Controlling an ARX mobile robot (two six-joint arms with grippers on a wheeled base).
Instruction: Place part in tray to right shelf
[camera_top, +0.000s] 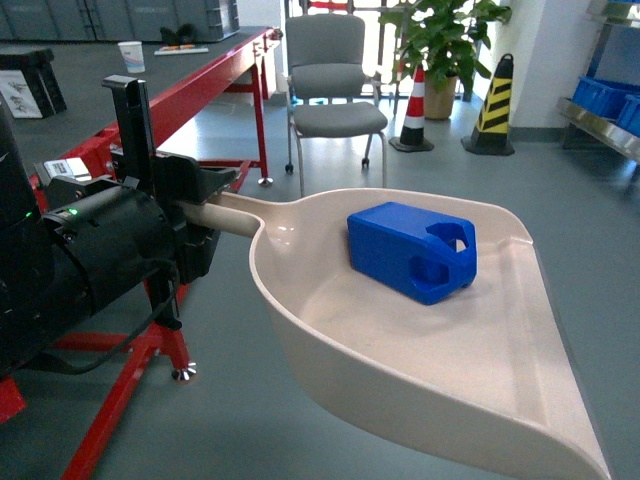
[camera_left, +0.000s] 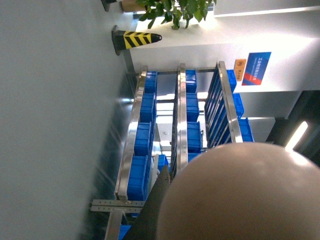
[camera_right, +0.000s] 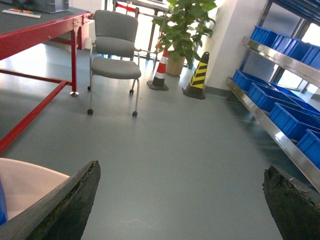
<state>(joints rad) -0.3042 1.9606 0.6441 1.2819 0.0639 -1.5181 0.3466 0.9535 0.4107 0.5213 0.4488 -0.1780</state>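
Note:
The blue part (camera_top: 411, 250) lies on its side inside the beige tray (camera_top: 400, 370), toward the back. The tray is held level above the floor. My left gripper (camera_top: 203, 216) is shut on the tray's handle (camera_top: 232, 212). In the left wrist view the tray's underside (camera_left: 240, 195) fills the lower right beside one dark finger (camera_left: 154, 212), and the right shelf (camera_left: 135, 135) with blue crates lies ahead. My right gripper (camera_right: 180, 200) is open and empty over the floor. A corner of the tray (camera_right: 25, 185) shows at its left, and the right shelf (camera_right: 280, 135) runs along its right.
A red-framed table (camera_top: 190, 95) stands at the left. Behind the tray are a grey wheeled chair (camera_top: 330, 85), a potted plant (camera_top: 440, 45), a red-white cone (camera_top: 413, 110) and a yellow-black cone (camera_top: 492, 105). The shelf rail (camera_top: 605, 125) with blue crates is at the far right.

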